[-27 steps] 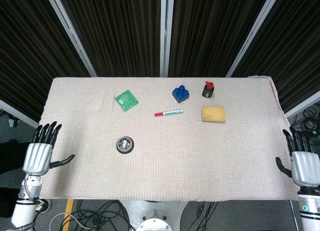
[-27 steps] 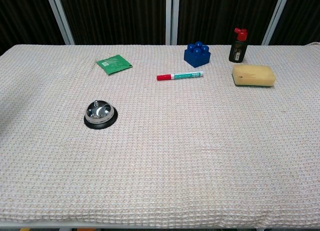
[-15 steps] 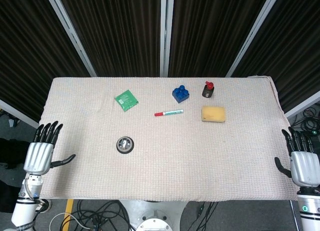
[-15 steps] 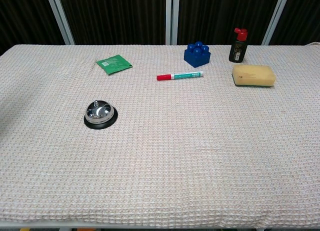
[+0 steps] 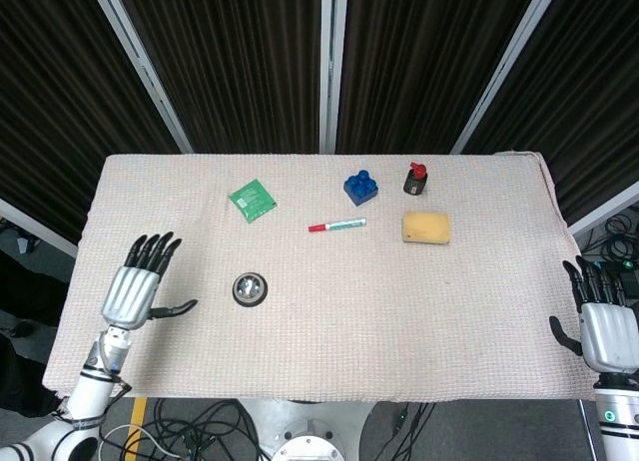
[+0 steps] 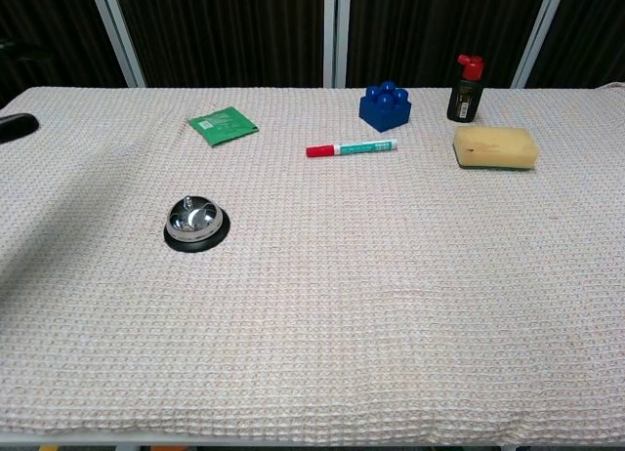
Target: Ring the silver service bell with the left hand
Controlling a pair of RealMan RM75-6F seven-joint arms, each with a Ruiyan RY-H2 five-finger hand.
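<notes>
The left hand (image 5: 132,289) was held open over the table (image 5: 329,341), left of the bell (image 5: 250,287); the right hand (image 5: 606,326) was open.

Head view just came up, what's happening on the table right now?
The left hand hovers open over the table's left side, short of the silver service bell, which nothing touches. The right hand sits open off the right edge of the table. The marker, sponge and other items lie untouched.

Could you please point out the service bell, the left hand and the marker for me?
service bell (image 6: 195,222), chest view, on its silver dome.
left hand (image 5: 131,291), head view, on the back of the hand.
marker (image 6: 356,148), chest view, on its barrel.
</notes>
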